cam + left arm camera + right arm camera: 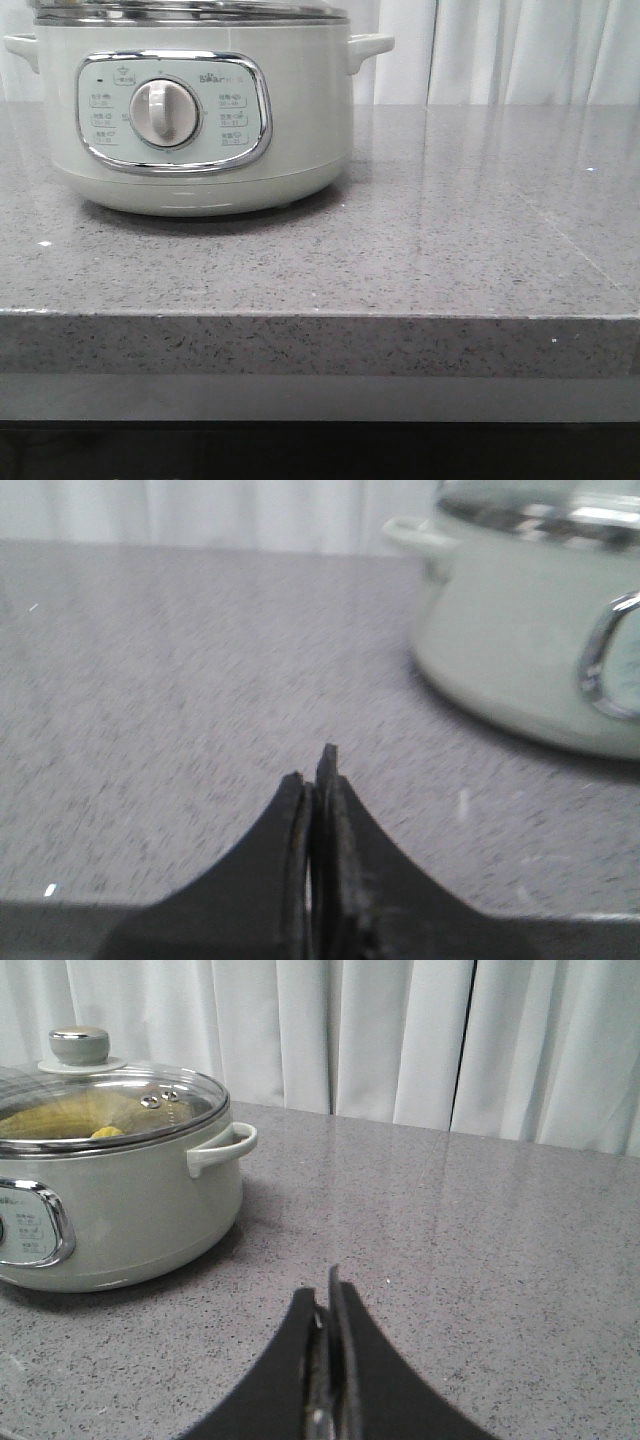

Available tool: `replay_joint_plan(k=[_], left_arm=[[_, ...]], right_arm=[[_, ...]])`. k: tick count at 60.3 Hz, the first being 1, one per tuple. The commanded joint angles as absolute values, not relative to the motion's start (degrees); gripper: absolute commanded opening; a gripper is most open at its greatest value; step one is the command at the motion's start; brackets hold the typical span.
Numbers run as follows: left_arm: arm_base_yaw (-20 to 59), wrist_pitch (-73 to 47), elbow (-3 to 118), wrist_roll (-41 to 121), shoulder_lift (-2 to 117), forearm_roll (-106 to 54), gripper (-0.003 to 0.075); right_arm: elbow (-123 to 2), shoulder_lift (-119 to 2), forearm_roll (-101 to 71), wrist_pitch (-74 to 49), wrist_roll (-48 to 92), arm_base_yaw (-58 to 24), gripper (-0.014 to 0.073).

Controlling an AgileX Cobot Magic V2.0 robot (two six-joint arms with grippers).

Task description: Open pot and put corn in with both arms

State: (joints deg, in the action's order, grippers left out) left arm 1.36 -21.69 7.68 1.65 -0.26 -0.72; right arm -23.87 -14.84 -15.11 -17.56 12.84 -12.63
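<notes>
The pale cream-green pot (200, 130) stands at the back left of the counter, its dial panel (168, 112) facing me. Its steel-rimmed glass lid (110, 1110) with a grey knob (79, 1045) sits closed on it. Through the glass a small bright yellow bit (105, 1132) shows inside; I cannot tell if it is the corn. No corn lies on the counter in any view. My left gripper (315, 770) is shut and empty, low over the counter, with the pot (520, 650) apart from it. My right gripper (325, 1290) is shut and empty, also apart from the pot.
The grey speckled stone counter (450, 230) stretches right of the pot to a front edge (320, 316). White curtains (420, 1030) hang behind it. Neither arm shows in the front view.
</notes>
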Motion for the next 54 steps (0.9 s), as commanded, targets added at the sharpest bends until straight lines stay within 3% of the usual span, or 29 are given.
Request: replay_joint_plan(k=[1, 17, 54], left_arm=[[-0.5, -15.1, 6.6, 1.0, -1.8, -1.7, -0.0018], [-0.7, -8.6, -0.5, 1.0, -1.8, -1.7, -0.0018], [-0.6, -8.0, -0.5, 1.0, -1.7, -1.8, -0.0018]], right_arm=[[-25.3, -15.4, -15.0, -13.2, 13.2, -12.2, -0.0027], [-25.3, -15.4, -15.0, -13.2, 13.2, -12.2, -0.0027], [-25.3, -15.4, -15.0, -13.2, 13.2, -12.2, -0.0027]])
